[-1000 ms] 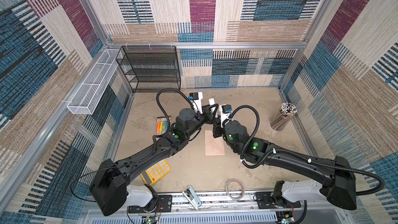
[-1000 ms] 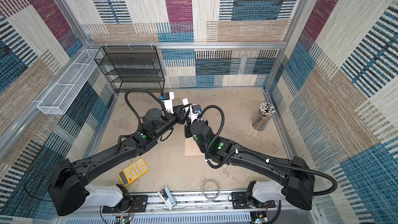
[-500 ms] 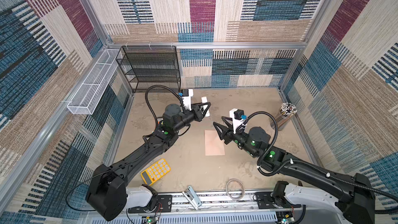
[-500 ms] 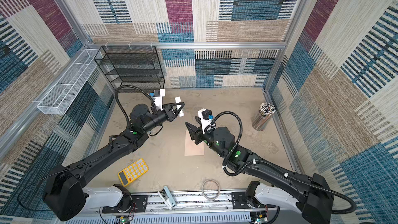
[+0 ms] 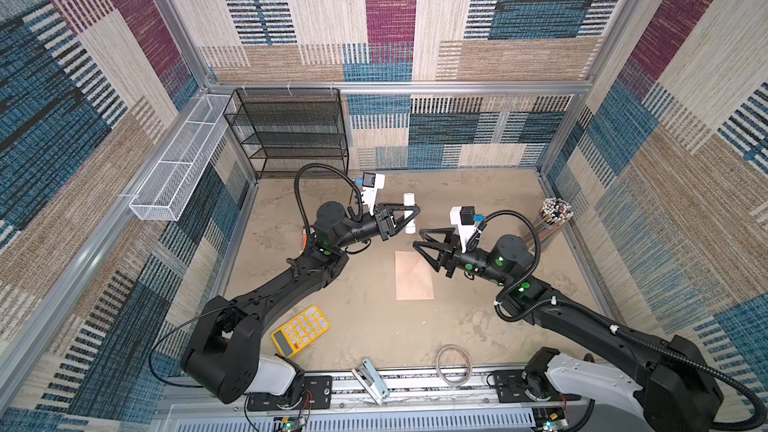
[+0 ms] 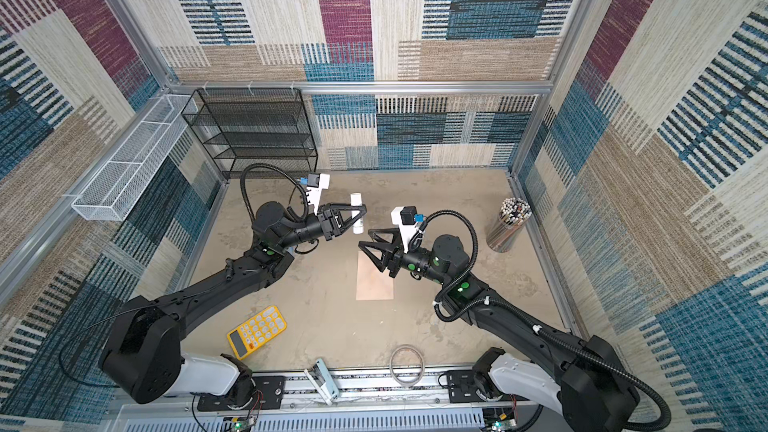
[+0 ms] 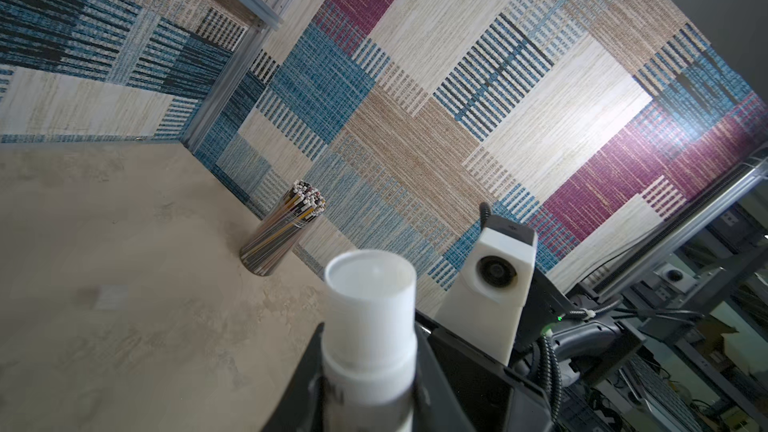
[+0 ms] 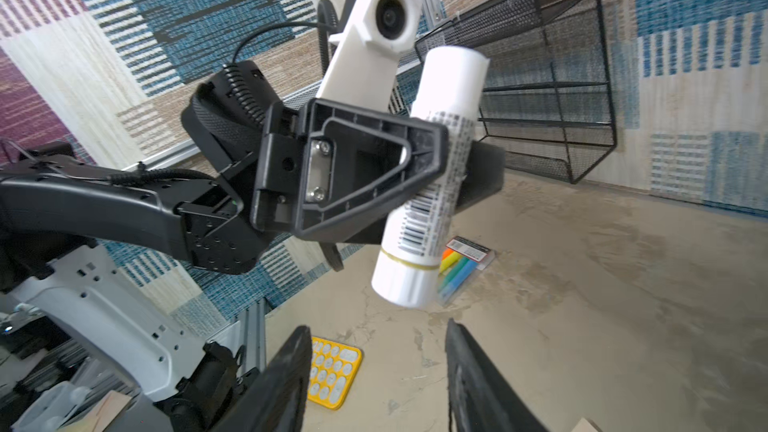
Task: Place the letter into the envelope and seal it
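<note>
The peach-pink envelope (image 5: 413,275) (image 6: 374,280) lies flat on the table with its flap shut. The letter is out of view. My left gripper (image 5: 409,214) (image 6: 358,214) (image 7: 370,367) hangs above the table beyond the envelope's far end. It is shut on a white glue stick (image 5: 409,201) (image 7: 370,305) (image 8: 440,160), which crosses its fingers upright with a barcode label showing. My right gripper (image 5: 417,238) (image 6: 365,238) (image 8: 376,330) hovers over the envelope's far right corner. It is open and empty, and points at the glue stick.
A yellow calculator (image 5: 300,330) lies at the front left. A cup of pencils (image 5: 548,218) stands by the right wall. A black mesh shelf (image 5: 291,130) and a white wire basket (image 5: 178,164) are at the back left. A highlighter pack (image 8: 463,268) lies under the left arm. A cable ring (image 5: 454,365) is at the front edge.
The two grippers were close together over the envelope's far end and have drawn apart. The right one opened and turned. The left one keeps the glue stick.
</note>
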Tool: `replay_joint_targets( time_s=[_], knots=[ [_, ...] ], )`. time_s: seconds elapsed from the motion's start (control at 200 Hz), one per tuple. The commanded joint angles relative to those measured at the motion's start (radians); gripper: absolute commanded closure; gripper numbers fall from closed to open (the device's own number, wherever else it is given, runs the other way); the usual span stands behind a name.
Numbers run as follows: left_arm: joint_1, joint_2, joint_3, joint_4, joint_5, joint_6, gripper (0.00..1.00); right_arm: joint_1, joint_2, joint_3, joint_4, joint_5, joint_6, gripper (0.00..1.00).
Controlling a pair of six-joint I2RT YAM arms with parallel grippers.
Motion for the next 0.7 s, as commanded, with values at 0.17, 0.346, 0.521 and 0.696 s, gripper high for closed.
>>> replay_joint_targets(
  time_s=[0.17,0.346,0.521,0.696],
  knots=[
    [-0.004,0.03,0.004,0.174,0.07,-0.075,1.0,-0.009,0.069,0.033,0.14,-0.103,0.087,0.48],
    [-0.01,0.034,0.006,0.177,0.077,-0.072,1.0,-0.012,0.091,0.048,0.142,-0.105,0.092,0.49],
    [-0.016,0.042,0.007,0.179,0.081,-0.071,1.0,-0.015,0.1,0.056,0.142,-0.103,0.097,0.52],
    [-0.018,0.043,0.009,0.176,0.082,-0.065,1.0,-0.018,0.102,0.054,0.143,-0.103,0.101,0.63]
  ],
)
